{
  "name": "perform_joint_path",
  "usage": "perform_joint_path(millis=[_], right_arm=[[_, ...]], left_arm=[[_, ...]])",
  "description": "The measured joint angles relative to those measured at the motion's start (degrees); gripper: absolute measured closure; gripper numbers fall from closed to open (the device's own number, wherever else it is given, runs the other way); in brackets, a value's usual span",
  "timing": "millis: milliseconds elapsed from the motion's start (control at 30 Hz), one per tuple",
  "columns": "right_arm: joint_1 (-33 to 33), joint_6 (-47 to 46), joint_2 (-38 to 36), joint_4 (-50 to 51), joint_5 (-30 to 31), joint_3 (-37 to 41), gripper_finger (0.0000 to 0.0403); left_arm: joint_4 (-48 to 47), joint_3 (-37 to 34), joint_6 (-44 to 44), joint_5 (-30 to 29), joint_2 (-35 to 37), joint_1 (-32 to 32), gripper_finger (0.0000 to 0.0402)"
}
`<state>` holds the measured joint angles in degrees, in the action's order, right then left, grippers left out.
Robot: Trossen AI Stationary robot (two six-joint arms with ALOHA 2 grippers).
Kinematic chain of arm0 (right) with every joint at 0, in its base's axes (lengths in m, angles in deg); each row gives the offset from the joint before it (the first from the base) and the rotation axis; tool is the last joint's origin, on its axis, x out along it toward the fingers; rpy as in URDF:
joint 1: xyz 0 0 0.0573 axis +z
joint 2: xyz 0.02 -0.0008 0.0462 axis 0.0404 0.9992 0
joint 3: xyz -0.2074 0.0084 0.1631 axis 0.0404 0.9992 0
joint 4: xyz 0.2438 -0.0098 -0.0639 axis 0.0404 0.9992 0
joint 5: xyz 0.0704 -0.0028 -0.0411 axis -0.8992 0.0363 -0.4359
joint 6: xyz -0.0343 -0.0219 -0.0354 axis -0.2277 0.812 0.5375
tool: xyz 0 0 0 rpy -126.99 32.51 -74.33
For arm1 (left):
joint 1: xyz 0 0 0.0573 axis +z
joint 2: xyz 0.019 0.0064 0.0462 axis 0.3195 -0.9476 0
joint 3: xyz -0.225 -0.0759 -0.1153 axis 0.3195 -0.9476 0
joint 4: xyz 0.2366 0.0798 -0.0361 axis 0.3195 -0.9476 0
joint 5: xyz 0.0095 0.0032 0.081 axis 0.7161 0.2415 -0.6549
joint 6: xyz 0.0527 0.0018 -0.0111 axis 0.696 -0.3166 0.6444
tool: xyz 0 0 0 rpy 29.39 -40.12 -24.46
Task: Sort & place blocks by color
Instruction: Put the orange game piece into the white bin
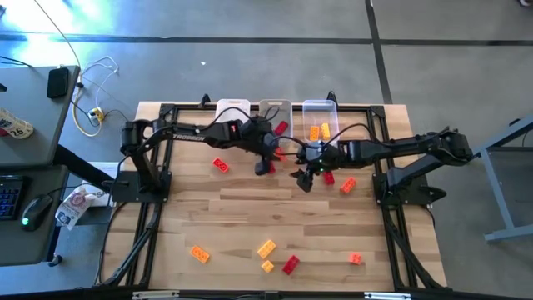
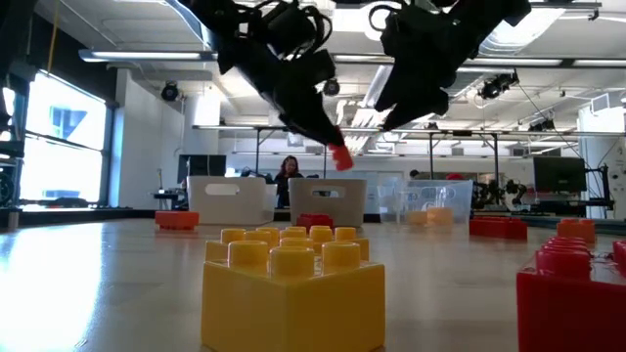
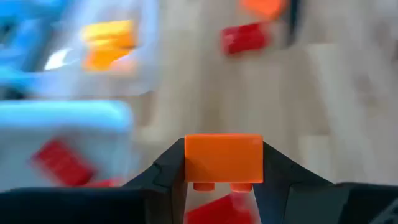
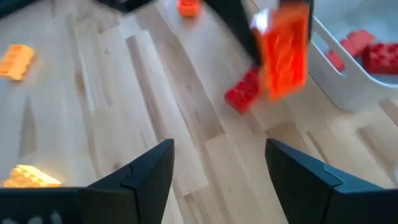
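My left gripper (image 1: pixel 266 162) hangs over the table's far middle, shut on an orange-red block (image 3: pixel 224 158), which also shows in the low view (image 2: pixel 340 156). My right gripper (image 1: pixel 301 177) stands just to its right, open, with only bare table between its fingers (image 4: pixel 217 152). A red block (image 4: pixel 242 93) lies flat on the wood below the held one. Other loose blocks lie on the table: a red one (image 1: pixel 220 165) on the left, a red (image 1: pixel 328 177) and an orange one (image 1: pixel 347 185) on the right, and several along the near edge (image 1: pixel 266 247). My left gripper pinches the orange-red block by two opposite sides (image 3: pixel 189 158), one finger (image 3: pixel 168 171) on each. The fingers slant down from the table's left, with the block at their free ends (image 2: pixel 340 156). It is lifted clear of the table, its studs (image 3: pixel 224 185) facing back toward the wrist.
Three bins stand along the far edge: a white one (image 1: pixel 233 112), a middle one (image 1: pixel 275 107) with red blocks, and a clear one (image 1: pixel 321 107) with orange and yellow blocks. The dark arm frames (image 1: pixel 141 167) flank the table. A yellow block (image 2: pixel 293 293) sits right before the low camera.
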<state>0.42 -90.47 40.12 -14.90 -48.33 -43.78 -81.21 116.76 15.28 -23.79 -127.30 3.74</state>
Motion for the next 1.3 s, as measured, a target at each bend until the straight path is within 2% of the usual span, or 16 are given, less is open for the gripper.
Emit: perform_joint_path(millis=[333, 567, 767, 933, 1100, 1300], right_arm=[[0.0, -3.78, 0.0, 6.16, 4.31, 0.02, 0.0164], [0.0, -11.3, 0.0, 13.82, 8.46, 0.02, 0.0163], [0.0, -21.04, 0.0, 21.35, 9.59, 0.02, 0.0163], [0.0, -29.53, 0.07, 28.13, 9.52, 0.02, 0.0163], [0.0, -33.37, 0.09, 32.49, 9.59, 0.02, 0.0163], [0.01, -34.79, 0.09, 32.42, 9.58, 0.02, 0.0163]], left_arm=[[-8.02, 0.02, 0.57, -13.67, 7.18, 7.3, 0.0291], [-16.48, 0.02, -2.62, -23.0, 12.49, 13.37, 0.0291], [-18.56, 0.02, -7.96, -23.53, 12.27, 17.27, 0.0288], [-18.72, -0.02, -11.51, -19.69, 9.74, 19.55, 0.0287], [-18.8, -0.01, -12.43, -19.79, 7.23, 20.61, 0.0286], [-19.51, 0.0, -12.96, -19.89, 4.7, 21.51, 0.0285]])
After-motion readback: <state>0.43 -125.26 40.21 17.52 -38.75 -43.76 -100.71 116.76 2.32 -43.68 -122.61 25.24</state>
